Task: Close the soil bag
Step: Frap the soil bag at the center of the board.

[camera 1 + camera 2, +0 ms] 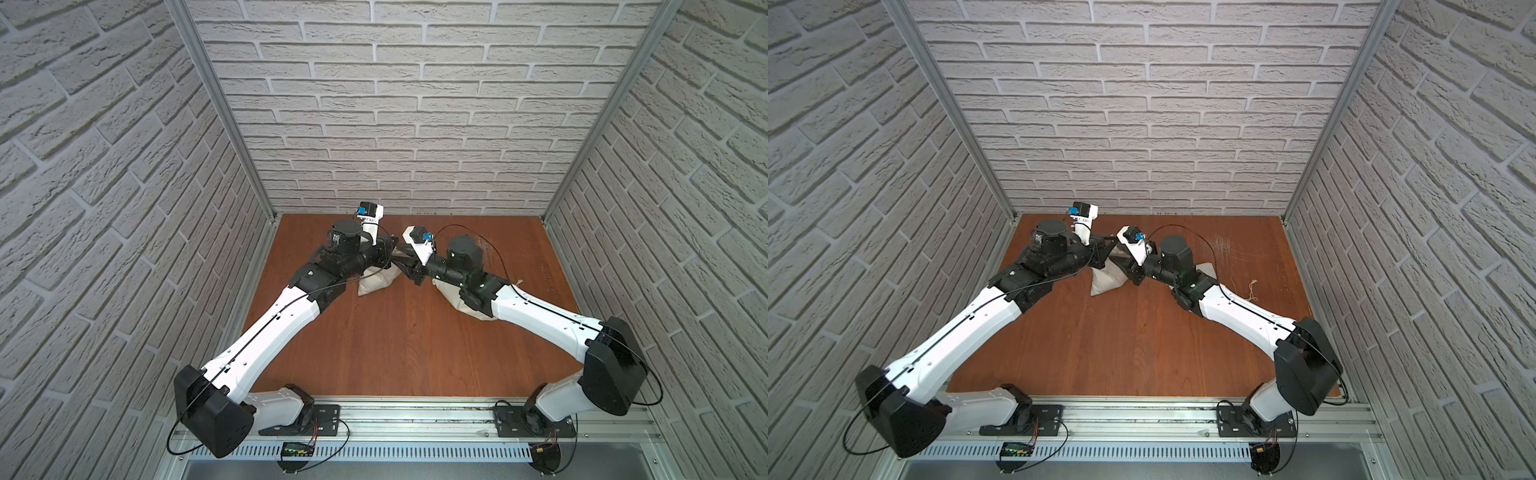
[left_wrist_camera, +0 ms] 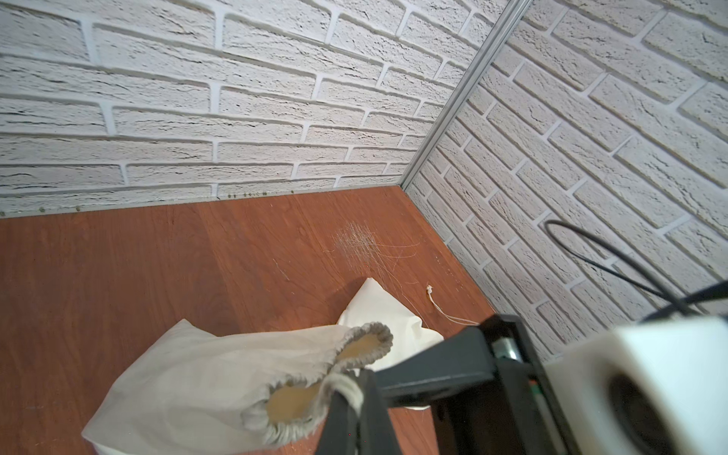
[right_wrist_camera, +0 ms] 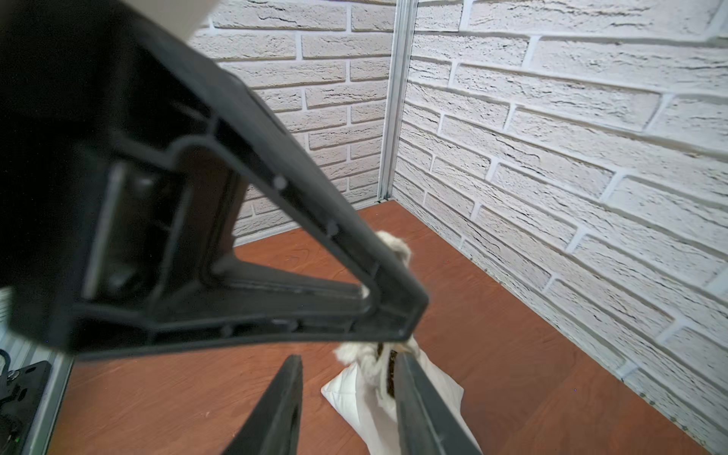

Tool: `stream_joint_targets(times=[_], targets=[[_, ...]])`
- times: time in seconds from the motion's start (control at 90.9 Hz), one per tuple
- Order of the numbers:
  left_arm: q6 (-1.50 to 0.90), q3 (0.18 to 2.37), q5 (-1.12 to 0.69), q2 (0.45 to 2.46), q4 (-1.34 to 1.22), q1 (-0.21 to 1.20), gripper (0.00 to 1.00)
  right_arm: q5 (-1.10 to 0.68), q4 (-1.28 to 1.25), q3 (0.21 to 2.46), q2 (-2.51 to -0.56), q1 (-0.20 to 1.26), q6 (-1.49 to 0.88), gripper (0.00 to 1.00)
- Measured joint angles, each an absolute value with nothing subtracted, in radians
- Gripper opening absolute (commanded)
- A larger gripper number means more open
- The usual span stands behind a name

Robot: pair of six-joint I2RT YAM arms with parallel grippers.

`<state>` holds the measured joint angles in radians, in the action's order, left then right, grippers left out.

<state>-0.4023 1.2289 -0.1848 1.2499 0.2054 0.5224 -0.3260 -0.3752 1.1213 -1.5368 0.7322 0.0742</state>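
Observation:
The soil bag (image 2: 189,374) is a white cloth sack lying on the wooden table, seen in both top views (image 1: 374,284) (image 1: 1106,282). Its grey gathered mouth (image 2: 366,342) is lifted and partly open, with brown showing inside. My left gripper (image 2: 354,388) is shut on the mouth's rim, pinching a bunch of cloth. My right gripper (image 3: 348,356) is open just across from it. The bag's mouth (image 3: 388,374) sits between the right fingers, against one finger (image 3: 413,394). In the top views the two grippers (image 1: 395,249) (image 1: 405,259) meet over the bag.
A second white sack (image 2: 378,311) lies to the right of the first, partly under my right arm (image 1: 451,297). A loose string (image 2: 437,305) lies on the table beside it. Brick-pattern walls close in the table on three sides. A scratched patch (image 2: 358,240) marks the wood.

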Motion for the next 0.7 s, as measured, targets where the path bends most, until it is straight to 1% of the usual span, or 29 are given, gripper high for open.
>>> stream_joint_targets(times=[0.143,0.385,0.451,0.55,0.704], targets=[[-0.411,1.229,-0.193,1.247,0.207,0.522,0.00,-0.325,-0.405,1.158,-1.589,0.732,0.052,0.34],[-0.422,1.229,-0.199,1.232,0.210,0.511,0.00,-0.318,-0.411,1.207,-1.626,0.730,0.036,0.17],[-0.438,1.248,-0.214,1.222,0.230,0.496,0.00,-0.290,-0.390,1.232,-1.654,0.722,0.033,0.14],[-0.463,1.315,-0.237,1.213,0.297,0.458,0.00,-0.248,-0.396,1.250,-1.708,0.685,0.031,0.13],[-0.481,1.490,-0.254,1.214,0.469,0.403,0.00,-0.188,-0.395,1.267,-1.751,0.636,0.019,0.18]])
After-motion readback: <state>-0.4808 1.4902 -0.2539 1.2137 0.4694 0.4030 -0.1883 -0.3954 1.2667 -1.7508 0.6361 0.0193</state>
